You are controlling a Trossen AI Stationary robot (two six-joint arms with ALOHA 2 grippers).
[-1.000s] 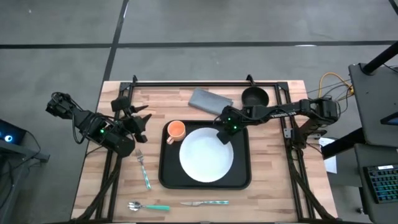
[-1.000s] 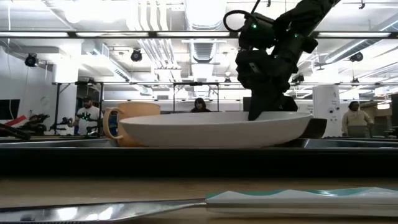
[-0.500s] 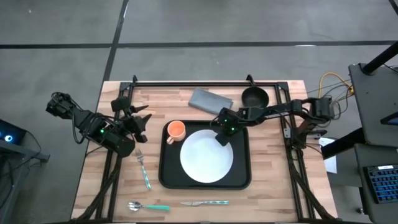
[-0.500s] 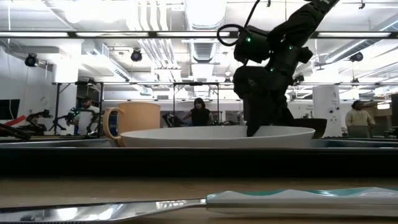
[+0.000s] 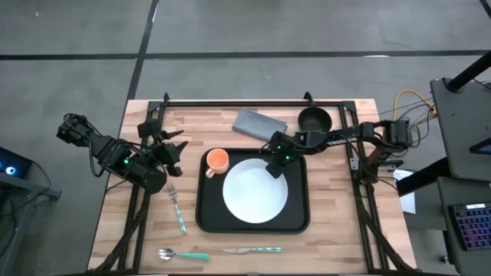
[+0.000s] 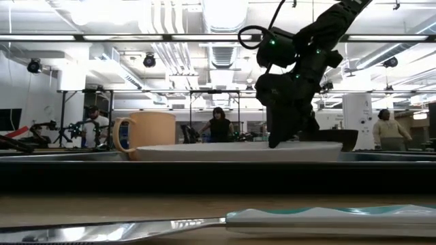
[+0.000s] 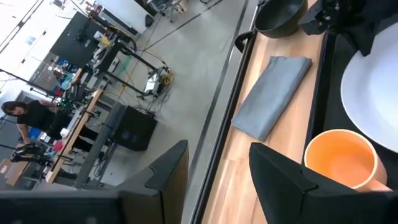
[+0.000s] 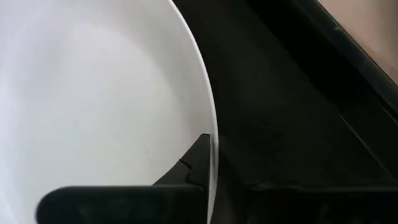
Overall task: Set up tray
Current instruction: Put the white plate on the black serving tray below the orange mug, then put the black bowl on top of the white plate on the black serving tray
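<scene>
large black tray (image 5: pixel 209 218) flat on the wooden bench (image 5: pixel 107 230), middle of it, a little toward the right edge. white plate (image 5: pixel 255 191) lying level inside the tray, filling most of it; orange mug (image 5: pixel 218 160) upright in the tray's far left corner, just beside the plate. right gripper (image 5: pixel 275 168) down at the plate's far right rim, fingers (image 8: pixel 189 171) straddling that rim with one on the white inner face and one on the outer side, close together on it; cannot tell whether pinching or just let go. left gripper (image 5: pixel 173 152) hovering over the bench's left edge, off the tray, fingers (image 7: pixel 280 171) spread with nothing between them. grey folded napkin (image 5: pixel 254 123) and black bowl (image 5: pixel 313 119) near the far edge, behind the tray. fork (image 5: pixel 177 208) on the bench left of the tray; spoon (image 5: pixel 182 254) and knife (image 5: pixel 252 250) along the near edge. people (image 6: pixel 219 126) standing in the room beyond.
</scene>
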